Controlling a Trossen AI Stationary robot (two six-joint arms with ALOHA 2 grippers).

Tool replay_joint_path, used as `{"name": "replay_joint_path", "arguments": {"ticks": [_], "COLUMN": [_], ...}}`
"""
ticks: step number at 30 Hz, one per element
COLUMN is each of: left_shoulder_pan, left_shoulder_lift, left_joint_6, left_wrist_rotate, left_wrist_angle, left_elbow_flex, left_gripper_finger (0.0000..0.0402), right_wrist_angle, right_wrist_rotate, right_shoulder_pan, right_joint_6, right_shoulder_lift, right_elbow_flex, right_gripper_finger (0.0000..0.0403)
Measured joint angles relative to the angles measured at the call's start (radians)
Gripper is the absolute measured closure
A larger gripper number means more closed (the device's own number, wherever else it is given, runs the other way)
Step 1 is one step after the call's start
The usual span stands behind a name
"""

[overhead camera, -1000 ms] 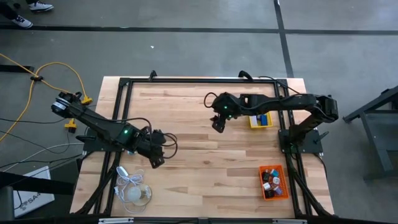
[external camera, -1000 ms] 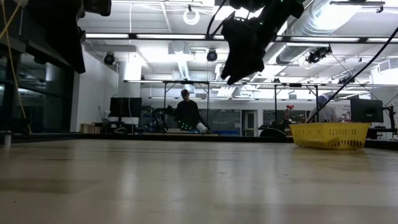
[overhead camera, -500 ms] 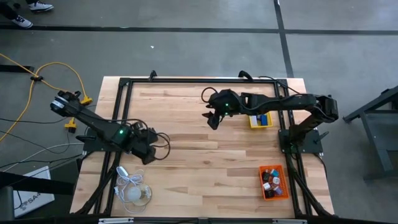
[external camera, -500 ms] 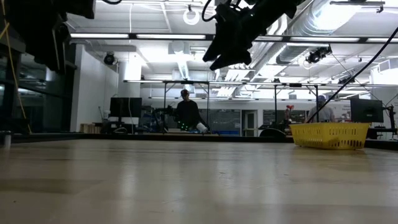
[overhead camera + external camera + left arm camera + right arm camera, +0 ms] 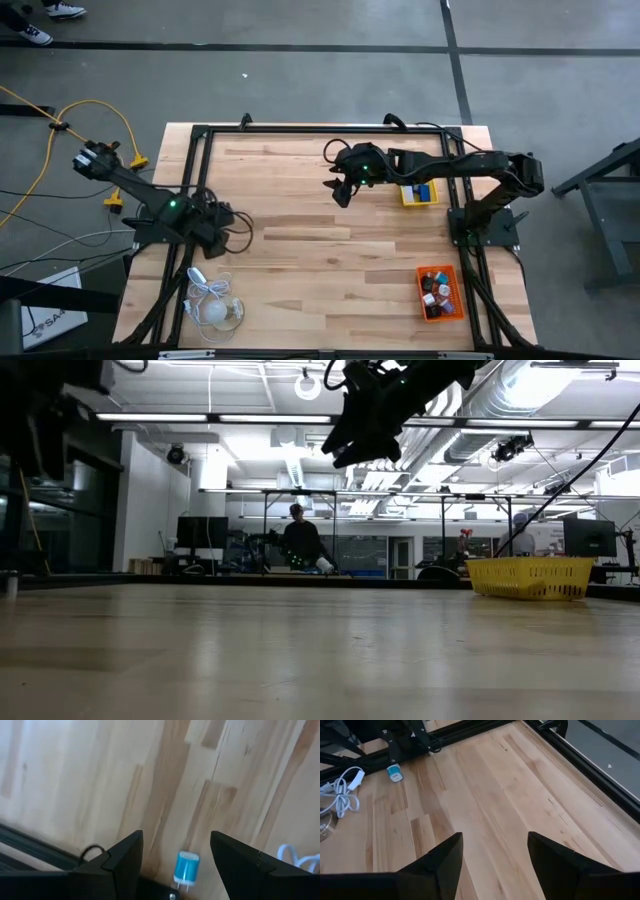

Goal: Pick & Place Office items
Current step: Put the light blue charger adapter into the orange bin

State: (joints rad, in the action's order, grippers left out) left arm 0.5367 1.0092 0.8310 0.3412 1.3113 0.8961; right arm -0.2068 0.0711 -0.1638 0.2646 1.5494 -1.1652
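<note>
While both arms hang over the wooden table point(image 5: 330, 250), neither gripper has anything between its fingers. Nearest the front edge, the orange tray point(image 5: 440, 292) sits at the table's right front corner with most of the office items point(image 5: 436, 286) piled inside it, small pieces in red, black, white and blue. At the left front corner lies a white round bulb point(image 5: 222, 312) with its coiled cord point(image 5: 206, 288).

Farther in, the left gripper point(image 5: 236, 222) sits near the table's left side, its jaws standing well apart. Just ahead of it, in the left wrist view, a small blue plug-like piece point(image 5: 186, 868) lies on the boards; the right wrist view shows the same blue piece point(image 5: 394, 772) close to the black frame and the cord.

Beyond that, the right gripper point(image 5: 340, 194) is raised over the far half of the table, jaws partly open and holding nothing. Just beside the right arm, a yellow tray point(image 5: 420, 194) rests near the far right edge with blue pieces point(image 5: 424, 190) in it. Past the table, a person point(image 5: 302, 544) is in the room behind.
</note>
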Motion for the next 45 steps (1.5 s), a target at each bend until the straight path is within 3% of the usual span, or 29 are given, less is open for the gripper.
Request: {"name": "replay_joint_path", "arguments": {"ticks": [7,15,21,35,45], "left_shoulder_pan": [-0.041,-0.046,-0.046,0.030,0.089], "left_shoulder_lift": [-0.094,-0.105,-0.105,-0.104,-0.104], "left_joint_6": [0.057,0.073,0.134,0.006,0.115], "left_wrist_rotate": [-0.092,-0.144,-0.178,-0.232,-0.432], "left_wrist_angle": [-0.038,-0.139,-0.139,-0.143,-0.169], "left_elbow_flex": [-0.126,-0.217,-0.238,-0.245,-0.245], "left_gripper_finger": [0.0179,0.0179,0.0179,0.0179,0.0179], "right_wrist_angle": [0.002,0.002,0.002,0.002,0.002], "right_wrist_rotate": [0.000,0.000,0.000,0.000,0.000], "right_shoulder_pan": [0.000,0.000,0.000,0.000,0.000], "right_joint_6": [0.000,0.000,0.000,0.000,0.000], "right_shoulder_lift": [0.000,0.000,0.000,0.000,0.000], "right_elbow_flex": [0.000,0.000,0.000,0.000,0.000], "right_gripper_finger": [0.0192,0.0192,0.0192,0.0192,0.0192]}}
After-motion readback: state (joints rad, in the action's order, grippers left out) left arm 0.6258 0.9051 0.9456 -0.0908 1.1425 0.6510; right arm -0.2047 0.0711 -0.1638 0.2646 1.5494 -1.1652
